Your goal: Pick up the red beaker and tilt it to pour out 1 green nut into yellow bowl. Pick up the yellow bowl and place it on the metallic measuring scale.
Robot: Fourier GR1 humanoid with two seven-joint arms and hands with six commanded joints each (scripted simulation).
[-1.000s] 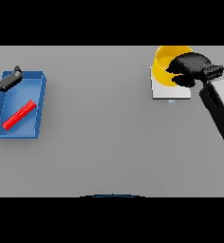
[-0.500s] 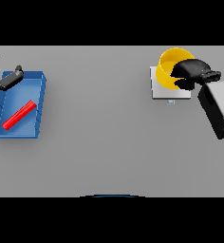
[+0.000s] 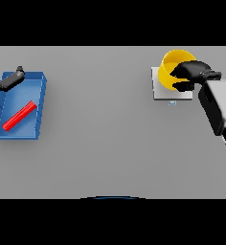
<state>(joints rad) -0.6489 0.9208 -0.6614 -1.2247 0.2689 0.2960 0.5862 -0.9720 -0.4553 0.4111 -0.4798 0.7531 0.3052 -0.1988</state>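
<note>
Resting on the metallic measuring scale (image 3: 171,90), the yellow bowl (image 3: 175,67) appears placed in the head view, with the right hand (image 3: 190,72) over the bowl's near rim, its fingers (image 3: 180,86) curled round the wall. Far from the scale, the red beaker (image 3: 19,116) lies in a blue tray (image 3: 40,106); the left hand (image 3: 5,82) hovers beside, fingers relaxed. Judging by this, only letting go remains; no nut can be made out.
</note>
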